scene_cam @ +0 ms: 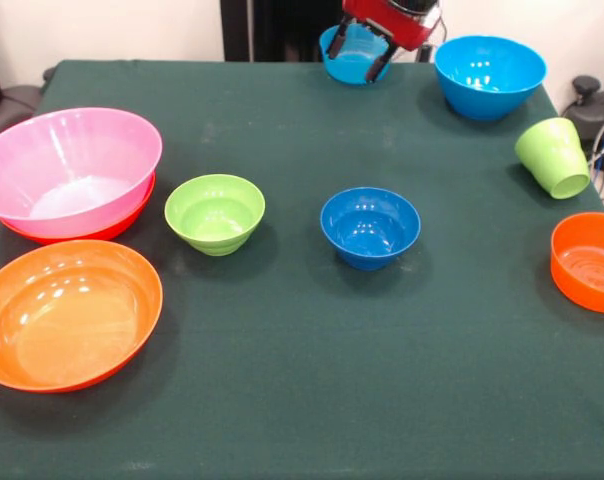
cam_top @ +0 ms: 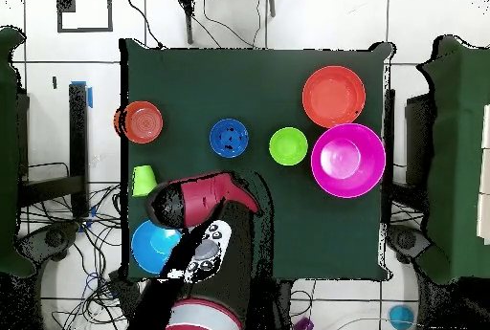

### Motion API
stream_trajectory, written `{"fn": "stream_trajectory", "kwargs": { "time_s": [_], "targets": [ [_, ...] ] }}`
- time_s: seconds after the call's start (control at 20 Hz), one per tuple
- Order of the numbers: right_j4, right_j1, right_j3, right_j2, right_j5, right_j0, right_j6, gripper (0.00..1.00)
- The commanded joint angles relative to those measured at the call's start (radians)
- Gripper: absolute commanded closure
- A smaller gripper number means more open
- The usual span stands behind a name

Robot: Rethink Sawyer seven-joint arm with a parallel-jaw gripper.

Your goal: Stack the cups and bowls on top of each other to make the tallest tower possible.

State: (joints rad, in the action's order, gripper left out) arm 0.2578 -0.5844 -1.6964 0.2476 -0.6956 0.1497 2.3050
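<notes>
Only 1 stack exists, the big pink bowl [scene_cam: 70, 170] nested in a shallow orange bowl [scene_cam: 92, 232] at the table's edge, while the gripper [scene_cam: 364, 60], fingers apart, hovers over bare table in front of a sky blue bowl [scene_cam: 350, 62], everything else unstacked.

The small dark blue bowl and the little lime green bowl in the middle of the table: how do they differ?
The dark blue bowl is deep blue with a rounded wall; the lime green bowl is pale green, and its wall tapers to a narrow stepped base. In the front view the green one sits nearer the pink bowl, the blue one nearer the table's middle. Both are small, glossy, upright, empty and untouched by the gripper.
</notes>
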Motion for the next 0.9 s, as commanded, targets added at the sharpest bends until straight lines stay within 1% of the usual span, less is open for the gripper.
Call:
{"fn": "stream_trajectory", "kwargs": {
  "time_s": [0.05,0.1,0.2,0.3,0.65,0.85,0.9],
  "targets": [
    [-0.051,-0.138,0.035,-0.050,-0.185,0.016,0.033,0.00],
    [-0.059,-0.156,0.052,-0.051,-0.235,0.024,0.031,0.00],
    [-0.070,-0.172,0.074,-0.062,-0.291,0.027,0.029,0.00],
    [-0.075,-0.177,0.093,-0.068,-0.323,0.033,0.039,0.00],
    [-0.091,-0.196,0.131,-0.081,-0.380,0.048,0.072,0.00],
    [-0.104,-0.210,0.125,-0.093,-0.362,0.042,0.049,0.00],
    [-0.101,-0.206,0.118,-0.087,-0.343,0.039,0.050,0.00]
  ]
}}
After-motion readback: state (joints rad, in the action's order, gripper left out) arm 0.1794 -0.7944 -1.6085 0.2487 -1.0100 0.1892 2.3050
